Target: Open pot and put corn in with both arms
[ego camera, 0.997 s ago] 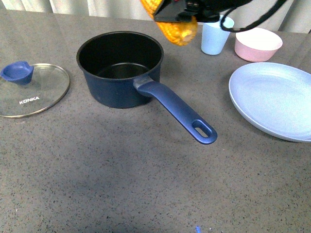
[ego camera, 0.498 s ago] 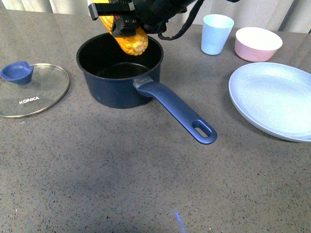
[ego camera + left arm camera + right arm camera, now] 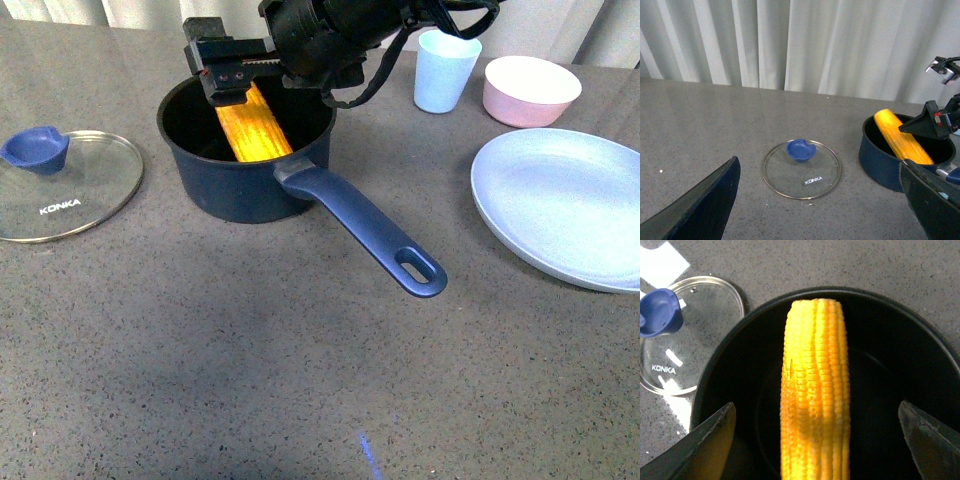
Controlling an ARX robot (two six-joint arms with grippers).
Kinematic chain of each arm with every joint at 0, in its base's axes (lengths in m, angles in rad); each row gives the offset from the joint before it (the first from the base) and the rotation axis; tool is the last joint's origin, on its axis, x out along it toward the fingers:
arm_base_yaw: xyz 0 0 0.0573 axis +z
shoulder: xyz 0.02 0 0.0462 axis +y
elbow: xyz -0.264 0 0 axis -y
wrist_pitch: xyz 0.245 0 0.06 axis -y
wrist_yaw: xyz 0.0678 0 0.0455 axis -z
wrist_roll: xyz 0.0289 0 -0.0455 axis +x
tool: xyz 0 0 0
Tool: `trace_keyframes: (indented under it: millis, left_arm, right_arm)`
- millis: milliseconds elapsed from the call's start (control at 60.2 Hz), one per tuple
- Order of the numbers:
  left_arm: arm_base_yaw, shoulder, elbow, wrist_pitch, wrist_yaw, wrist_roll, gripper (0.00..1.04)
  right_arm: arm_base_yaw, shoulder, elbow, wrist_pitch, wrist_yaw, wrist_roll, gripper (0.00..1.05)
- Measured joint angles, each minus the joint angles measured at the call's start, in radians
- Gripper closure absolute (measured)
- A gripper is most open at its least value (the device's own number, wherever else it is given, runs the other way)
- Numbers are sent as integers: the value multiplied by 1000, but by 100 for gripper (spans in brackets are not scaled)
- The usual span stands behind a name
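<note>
Jaws of the right gripper (image 3: 815, 440) stand wide apart on either side of the corn (image 3: 815, 395), not clamped on it, as the right wrist view shows. Jaws of the left gripper (image 3: 815, 210) are spread too, holding nothing, hanging back above the tabletop (image 3: 250, 380) near the glass lid (image 3: 65, 190).

Nearest in the front view, the pot handle (image 3: 370, 230) points toward the camera. Beyond it the corn lies inside the pot (image 3: 245, 190), leaning with one end up by the far rim. The lid lies flat beside the pot, so opening looks done and the corn looks delivered; only drawing the arm clear seems left.

Whether the corn's lower end rests on the pot floor is hidden by the wall, and the right arm (image 3: 330, 35) covers the far rim.
</note>
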Motion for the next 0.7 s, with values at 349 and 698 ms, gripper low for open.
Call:
trace_keyframes:
  millis: [349, 698]
  left_arm:
    - [0, 0, 0, 0, 0, 0, 9]
    - [0, 0, 0, 0, 0, 0, 9]
  right_arm:
    - [-91, -212, -220, 155, -53, 68, 9]
    - [-373, -682, -652, 340, -97, 109, 9]
